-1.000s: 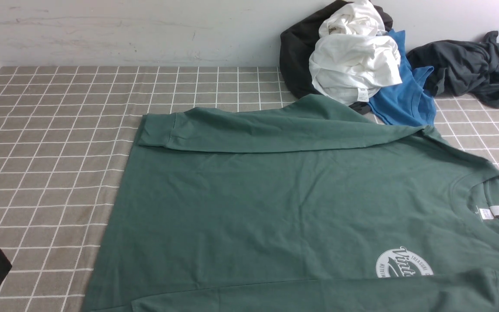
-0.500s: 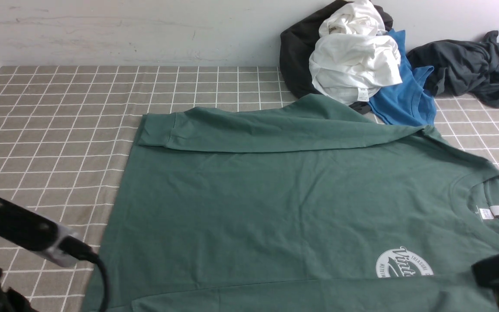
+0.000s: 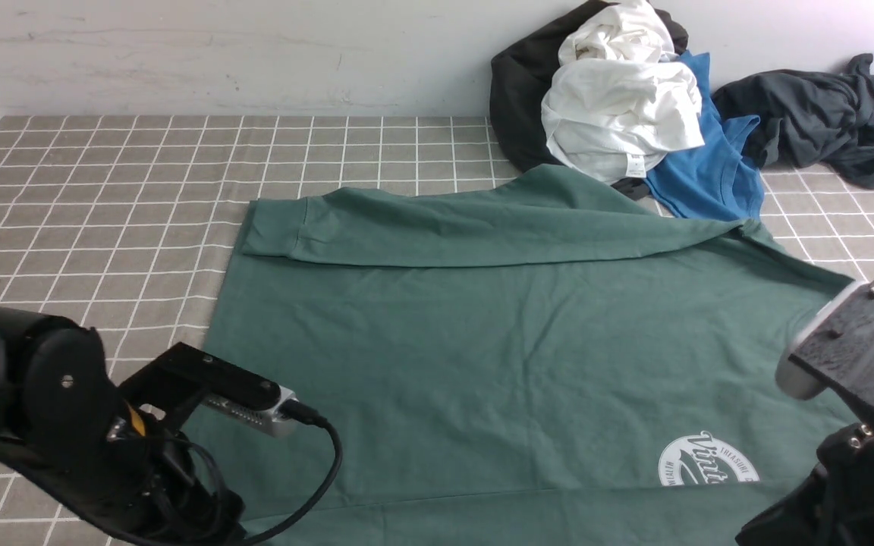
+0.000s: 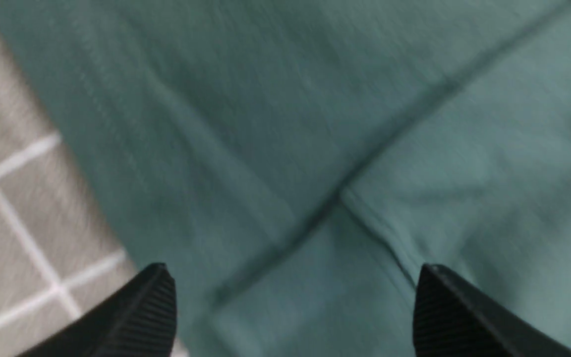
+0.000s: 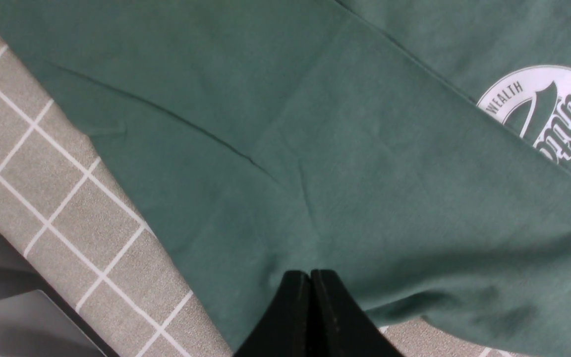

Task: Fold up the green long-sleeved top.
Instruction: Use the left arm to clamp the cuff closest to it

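Observation:
The green long-sleeved top (image 3: 482, 341) lies flat on the checked cloth, neck to the right. Its far sleeve (image 3: 444, 227) is folded across the body, and its round white logo (image 3: 706, 459) shows near the front. My left arm (image 3: 65, 409) hangs over the hem corner at the front left. In the left wrist view my left gripper (image 4: 293, 282) is open just above the green fabric (image 4: 315, 124), where a sleeve seam crosses. My right arm (image 3: 854, 364) covers the neck area. My right gripper (image 5: 310, 275) is shut and empty above the near sleeve (image 5: 365, 198), beside the logo (image 5: 548, 114).
A heap of clothes lies at the back right against the wall: a white garment (image 3: 619, 114), a black one (image 3: 517, 98), a bright blue tee (image 3: 710, 174) and a dark grey garment (image 3: 816, 121). Checked cloth (image 3: 103, 227) shows bare on the left. The table's front edge (image 5: 18, 297) runs close to my right gripper.
Both arms have come up into the front view from the bottom corners, over the top's near edge. The left jaws have opened wide. The top has not moved.

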Controlling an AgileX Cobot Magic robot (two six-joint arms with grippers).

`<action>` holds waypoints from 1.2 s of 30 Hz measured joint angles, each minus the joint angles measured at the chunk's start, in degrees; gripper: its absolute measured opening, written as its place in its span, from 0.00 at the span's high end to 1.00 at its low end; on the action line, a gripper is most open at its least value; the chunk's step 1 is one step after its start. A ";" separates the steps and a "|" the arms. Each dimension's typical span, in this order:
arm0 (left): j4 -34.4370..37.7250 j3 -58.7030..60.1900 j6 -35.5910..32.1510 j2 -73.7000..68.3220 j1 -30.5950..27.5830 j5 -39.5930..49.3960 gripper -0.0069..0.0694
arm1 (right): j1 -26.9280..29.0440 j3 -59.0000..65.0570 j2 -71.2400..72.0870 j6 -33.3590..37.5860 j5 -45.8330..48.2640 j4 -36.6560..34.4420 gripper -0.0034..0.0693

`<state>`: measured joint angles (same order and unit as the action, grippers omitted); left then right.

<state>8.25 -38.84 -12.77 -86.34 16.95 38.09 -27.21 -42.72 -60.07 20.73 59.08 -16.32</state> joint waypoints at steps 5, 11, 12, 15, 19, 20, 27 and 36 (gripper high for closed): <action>0.03 -1.05 -1.73 -5.45 1.16 -1.71 0.16 | 0.00 0.00 -0.26 0.00 -0.91 0.00 0.97; -1.90 -2.95 -2.16 -6.35 5.17 -0.33 0.25 | 0.00 -0.04 -0.44 0.00 -1.10 0.41 0.97; -1.65 -3.16 -2.16 -6.53 6.00 -0.27 0.28 | 0.00 -0.04 -0.44 0.00 -1.10 0.41 0.97; -1.05 -3.40 -2.10 -7.03 7.49 1.03 0.38 | 0.00 -0.04 -0.44 0.00 -1.10 0.41 0.97; -1.32 -3.52 -1.58 -7.03 7.79 2.08 0.50 | 0.00 -0.04 -0.44 0.00 -1.10 0.41 0.97; -1.35 -3.52 -1.52 -7.03 7.85 2.28 0.55 | 0.00 -0.04 -0.44 0.00 -1.10 0.41 0.97; -0.94 -3.52 -1.38 -7.03 7.91 2.86 0.85 | 0.00 -0.04 -0.44 0.00 -1.10 0.41 0.97; -2.49 -9.89 -1.34 -0.40 7.91 11.18 0.85 | 0.00 -0.04 -0.44 -0.06 -0.58 0.93 0.97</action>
<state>5.76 -48.72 -14.11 -86.74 24.86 49.27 -27.21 -42.76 -60.50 20.67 58.50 -15.39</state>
